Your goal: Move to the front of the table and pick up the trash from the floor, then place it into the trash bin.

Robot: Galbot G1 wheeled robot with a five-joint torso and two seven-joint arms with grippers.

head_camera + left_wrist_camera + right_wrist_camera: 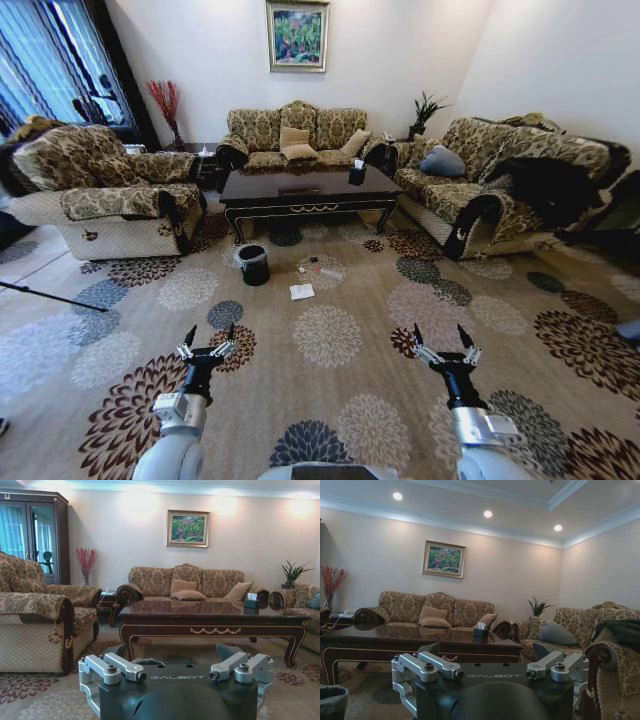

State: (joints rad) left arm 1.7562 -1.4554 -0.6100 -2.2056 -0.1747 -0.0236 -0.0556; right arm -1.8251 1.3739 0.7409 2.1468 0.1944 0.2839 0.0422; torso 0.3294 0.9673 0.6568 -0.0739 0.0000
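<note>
Facing a sitting room from the middle of a flower-patterned carpet [330, 335], the robot holds both arms low and forward over the floor; the left pincer [207, 338] has its dark fingers spread wide and grips nothing, and the right pincer [447, 338] is likewise spread wide and unloaded. Well ahead of both stands the long glossy dark coffee table [305, 190], its front apron carrying a gold ornament; a black tissue box [357, 172] rests on this surface near its right end. On the carpet just in front of the table lies the trash: a folded white paper sheet [301, 291] nearest the robot, and beyond it, closer to the table, a few small litter pieces [318, 268] too small to tell apart. To the left of these, near the table's front left leg, stands the small black trash bin [253, 265] with a clear liner crinkled over its rim. A three-seat patterned sofa [295, 135] backs the far wall beneath a framed painting [297, 35]; a matching armchair [105, 190] sits on the left and another sofa [490, 175] on the right. From the left wrist the table [212, 620] appears straight ahead; from the right wrist the bin's rim [331, 696] shows low beside the table [415, 639]
</note>
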